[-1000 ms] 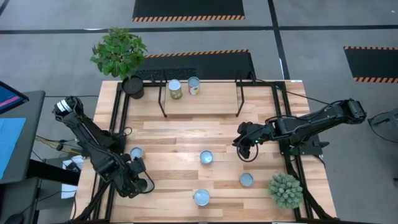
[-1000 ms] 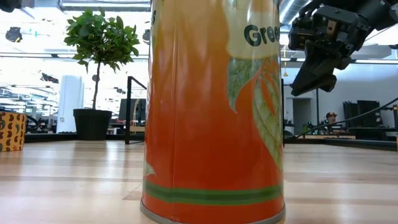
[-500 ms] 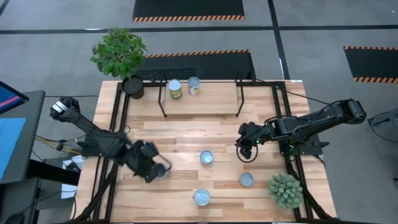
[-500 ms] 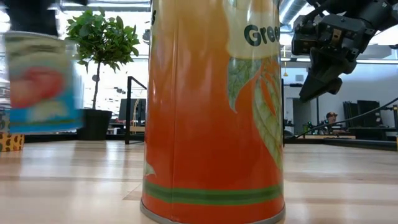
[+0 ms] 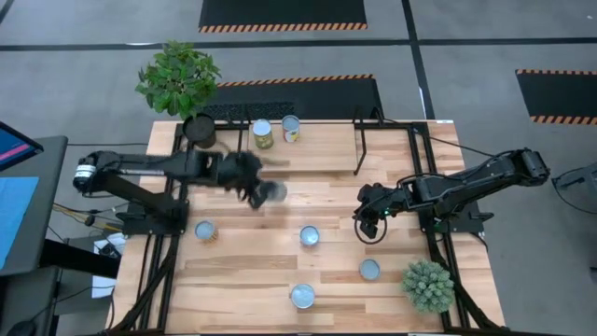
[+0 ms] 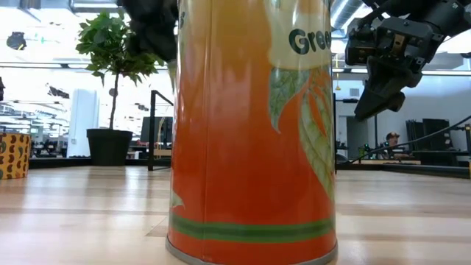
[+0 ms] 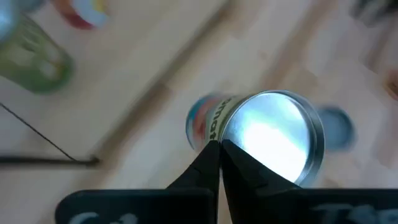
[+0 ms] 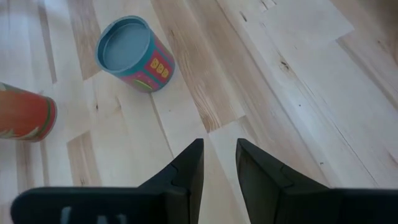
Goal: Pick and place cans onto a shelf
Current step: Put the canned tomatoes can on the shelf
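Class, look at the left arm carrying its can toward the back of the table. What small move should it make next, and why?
Probably carry on toward the shelf: the left gripper is shut on a can just short of the shelf's front, where two cans already stand.

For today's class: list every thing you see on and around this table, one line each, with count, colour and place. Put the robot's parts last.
shelf cans: two, green label and red-yellow label, on the shelf's left end
table cans: four, pale blue tops, standing on the table's near half
held can: one, silvery top, above the table in front of the shelf
shelf: one, black frame with wooden board, table's far edge
leafy plant: one, green in black pot, far-left corner
spiky plant: one, green, near-right corner
table: one, light wood
left gripper: shut on held can's rim
right gripper: open, empty, over table's right side
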